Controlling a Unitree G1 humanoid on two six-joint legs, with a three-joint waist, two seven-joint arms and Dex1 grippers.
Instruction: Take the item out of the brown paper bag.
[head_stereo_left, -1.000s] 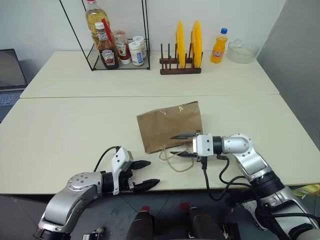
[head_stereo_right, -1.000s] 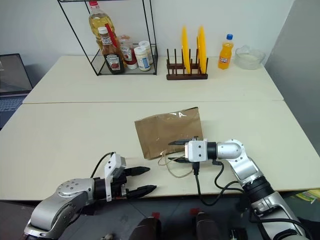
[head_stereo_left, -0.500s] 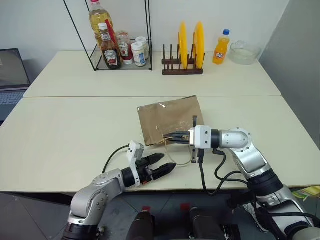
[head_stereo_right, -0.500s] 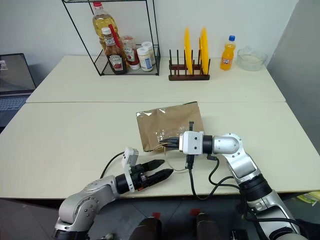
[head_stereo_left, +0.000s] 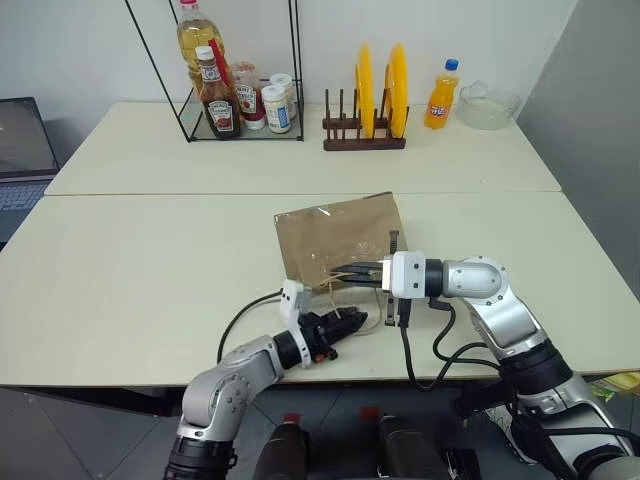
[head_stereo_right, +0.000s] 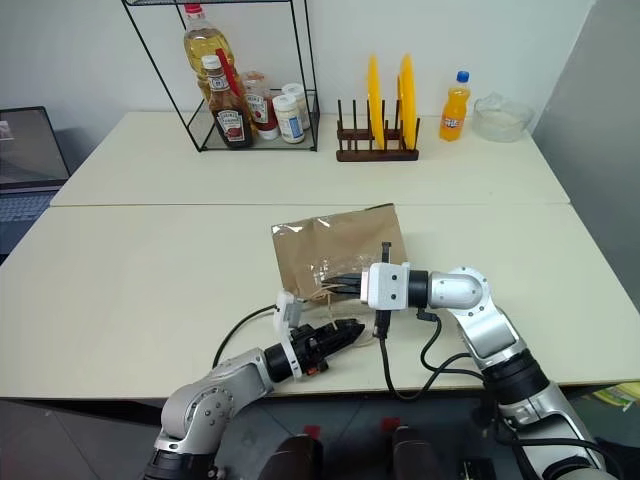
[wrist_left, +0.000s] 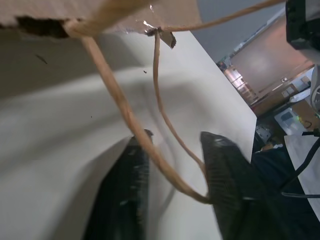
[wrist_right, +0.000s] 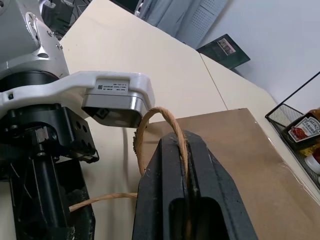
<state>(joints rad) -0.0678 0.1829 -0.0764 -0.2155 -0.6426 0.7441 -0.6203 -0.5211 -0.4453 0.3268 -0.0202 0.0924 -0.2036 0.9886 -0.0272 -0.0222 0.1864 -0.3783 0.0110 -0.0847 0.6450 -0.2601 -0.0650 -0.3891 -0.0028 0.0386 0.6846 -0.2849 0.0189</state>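
Lying flat: brown paper bag (head_stereo_left: 338, 243) (contents hidden)

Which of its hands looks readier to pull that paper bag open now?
Probably the right. The right gripper is shut on a handle at the bag. The left gripper only has the other handle between its fingers, with a gap showing.
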